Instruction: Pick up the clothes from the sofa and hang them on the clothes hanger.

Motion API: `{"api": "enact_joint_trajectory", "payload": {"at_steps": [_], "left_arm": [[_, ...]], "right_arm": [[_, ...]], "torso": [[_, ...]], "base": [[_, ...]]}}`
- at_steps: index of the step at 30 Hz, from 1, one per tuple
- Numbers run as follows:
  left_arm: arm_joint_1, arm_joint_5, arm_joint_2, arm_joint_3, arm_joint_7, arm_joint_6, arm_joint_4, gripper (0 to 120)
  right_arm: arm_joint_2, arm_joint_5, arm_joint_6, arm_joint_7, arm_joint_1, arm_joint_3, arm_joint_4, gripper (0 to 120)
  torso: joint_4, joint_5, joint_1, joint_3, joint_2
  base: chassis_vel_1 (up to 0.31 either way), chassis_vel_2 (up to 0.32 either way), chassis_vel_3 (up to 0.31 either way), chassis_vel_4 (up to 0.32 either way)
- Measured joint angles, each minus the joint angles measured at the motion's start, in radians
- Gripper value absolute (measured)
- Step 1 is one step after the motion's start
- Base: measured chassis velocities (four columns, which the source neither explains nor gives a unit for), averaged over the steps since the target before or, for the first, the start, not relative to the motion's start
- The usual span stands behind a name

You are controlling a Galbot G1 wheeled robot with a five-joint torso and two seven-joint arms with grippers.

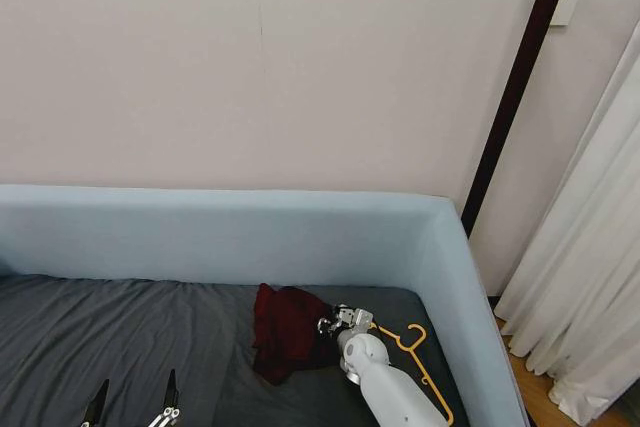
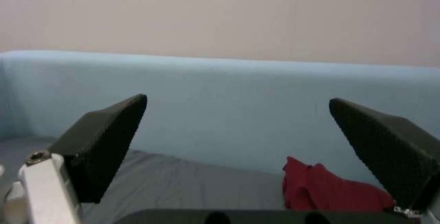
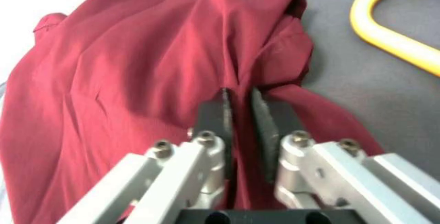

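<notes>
Pinching a fold of the dark red garment (image 3: pixel 137 64), the right hand (image 3: pixel 239 98) holds cloth between near-closed fingers. A slow lift should clear the yellow hanger (image 3: pixel 371 32) just beside it. The left hand (image 2: pixel 237 100) hovers, spread wide.

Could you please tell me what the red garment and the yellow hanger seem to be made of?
Red garment: thin woven fabric, perhaps a cotton blend, with a faint sheen; it folds into fine creases.
Yellow hanger: probably plastic; smooth, glossy and evenly coloured.

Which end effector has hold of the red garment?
The right end effector, shut on a fold of the red garment; the left end effector is open.
</notes>
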Motion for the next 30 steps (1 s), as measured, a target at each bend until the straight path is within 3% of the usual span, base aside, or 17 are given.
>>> {"api": "enact_joint_trajectory", "payload": {"at_steps": [3, 7, 12, 13, 17, 21, 26, 30], "left_arm": [[-0.002, 0.001, -0.001, 0.0, -0.002, 0.0, 0.002, 100], [-0.005, 0.004, -0.001, 0.001, -0.01, 0.0, 0.006, 100], [-0.014, 0.002, 0.003, 0.0, -0.016, 0.0, 0.011, 100], [-0.016, 0.0, 0.005, 0.0, -0.018, 0.0, 0.013, 100], [-0.024, -0.005, 0.013, -0.001, -0.024, -0.002, 0.018, 100], [-0.035, -0.018, 0.024, 0.0, -0.026, -0.008, 0.024, 100], [-0.05, -0.031, 0.035, 0.002, -0.027, -0.008, 0.027, 100], [-0.058, -0.038, 0.044, 0.004, -0.028, -0.008, 0.029, 100]], "right_arm": [[0.0, -0.016, 0.004, -0.004, -0.003, -0.011, 0.007, 0], [0.0, -0.032, 0.028, -0.007, -0.012, -0.036, 0.032, 0], [-0.004, -0.011, 0.14, -0.015, -0.041, -0.124, 0.153, 0], [-0.018, 0.005, 0.164, -0.02, -0.049, -0.148, 0.202, 0], [-0.088, 0.055, 0.226, -0.026, -0.065, -0.21, 0.375, 0], [-0.208, 0.14, 0.26, -0.029, -0.05, -0.262, 0.598, 0], [-0.289, 0.211, 0.282, -0.026, 0.024, -0.282, 0.716, 0], [-0.337, 0.26, 0.296, -0.025, 0.122, -0.303, 0.735, 0]], "torso": [[0.0, -0.0001, 0.0, 0.0, 0.0], [0.0, -0.0001, 0.0, 0.0, 0.0], [0.0002, 0.0001, 0.0, 0.0, 0.0], [0.001, 0.0004, 0.0, 0.0, 0.0], [0.0, 0.0, 0.0, 0.0, 0.0], [-0.0003, 0.0002, 0.0, 0.0, 0.0], [-0.0001, 0.0001, 0.0, 0.0, 0.0], [-0.0001, 0.0003, 0.0, 0.0, 0.0]], "base": [[0.0, 0.0, 0.0, 0.0], [0.0, 0.0, 0.0, 0.0], [0.0, 0.0, 0.0, 0.0], [0.0, 0.0, 0.0, 0.0], [0.0, 0.0, 0.0, 0.0], [0.0, 0.0, 0.0, 0.0], [0.0, 0.0, 0.0, 0.0], [0.0, 0.0, 0.0, 0.0]]}}
